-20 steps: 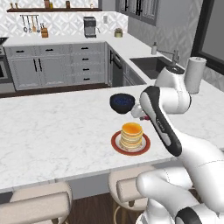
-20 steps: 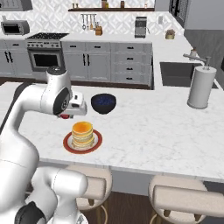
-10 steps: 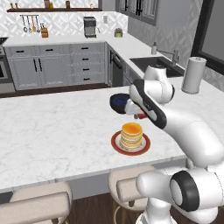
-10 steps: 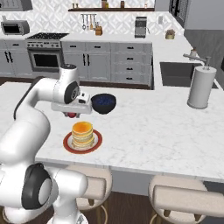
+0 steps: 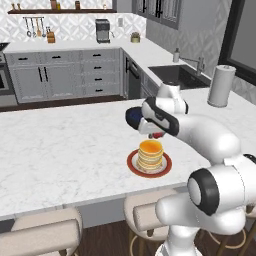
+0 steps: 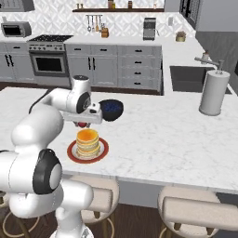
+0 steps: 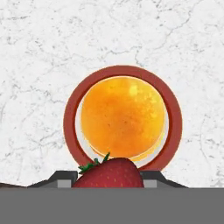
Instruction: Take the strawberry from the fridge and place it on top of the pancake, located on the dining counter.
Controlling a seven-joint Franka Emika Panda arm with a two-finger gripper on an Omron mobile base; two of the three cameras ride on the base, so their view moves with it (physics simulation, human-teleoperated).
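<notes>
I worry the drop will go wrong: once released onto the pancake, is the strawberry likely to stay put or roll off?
The strawberry looks rounded and tapered, so it could roll or tip sideways on landing. The pancake top looks flat and much wider than the fruit, so it probably stays if released low and centred. It seems light; the gripper holds it easily.

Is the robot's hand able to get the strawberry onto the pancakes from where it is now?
Probably yes. The gripper holds the strawberry just above the pancake, and nothing lies between them. The black bowl sits off to the side.
</notes>
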